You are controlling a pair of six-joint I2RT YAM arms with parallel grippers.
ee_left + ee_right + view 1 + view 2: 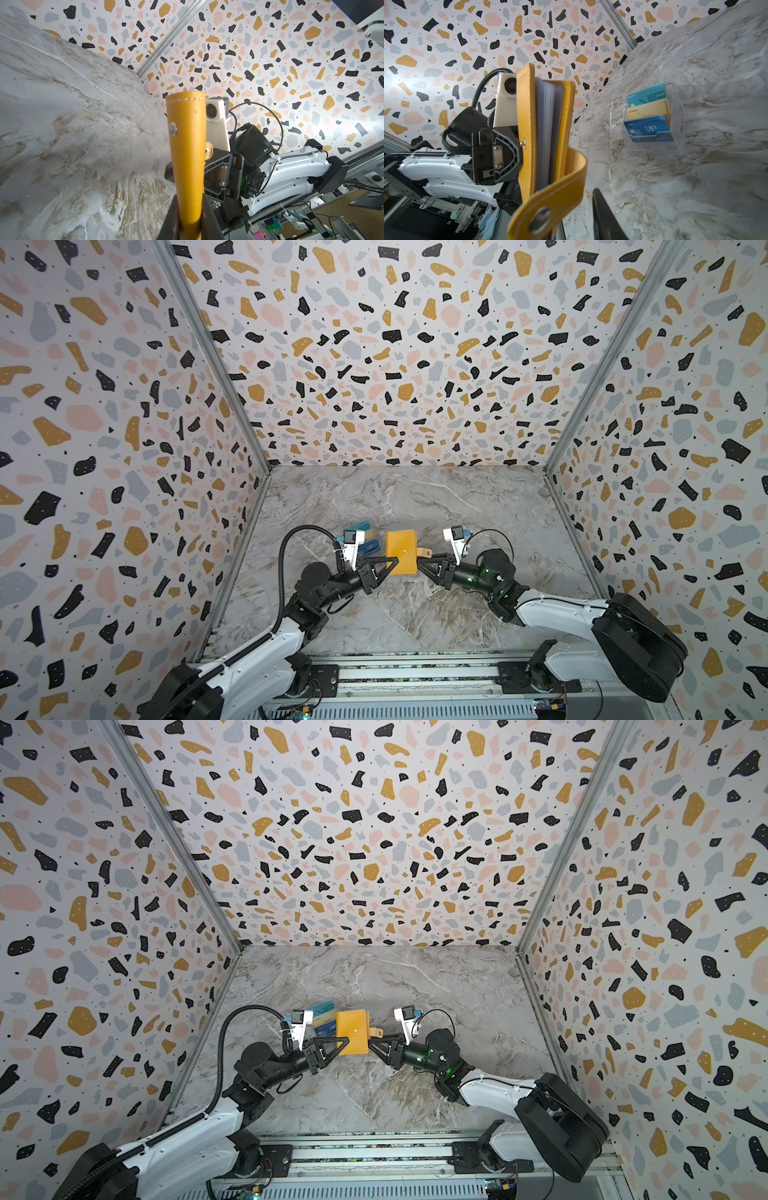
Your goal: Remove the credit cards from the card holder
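The credit cards stand in the tiers of a clear acrylic card holder (679, 128) on the marble: teal (646, 94), beige-gold (648, 109) and dark blue "VIP" (648, 127). Both top views show them (365, 537) (324, 1016) partly behind the left wrist camera. My left gripper (392, 562) (190, 224) is shut on the spine of a yellow leather wallet (401, 551) (546, 124), held upright above the table. Its unsnapped strap (556, 197) hangs loose. My right gripper (420, 561) (571, 226) is open at the strap, with a gap between strap and the one visible finger (604, 218).
Terrazzo-patterned walls close in the marble table (415, 614) on three sides. A metal rail (415, 676) runs along the front edge under both arm bases. The wallet's clear sleeves (548, 135) fan slightly apart.
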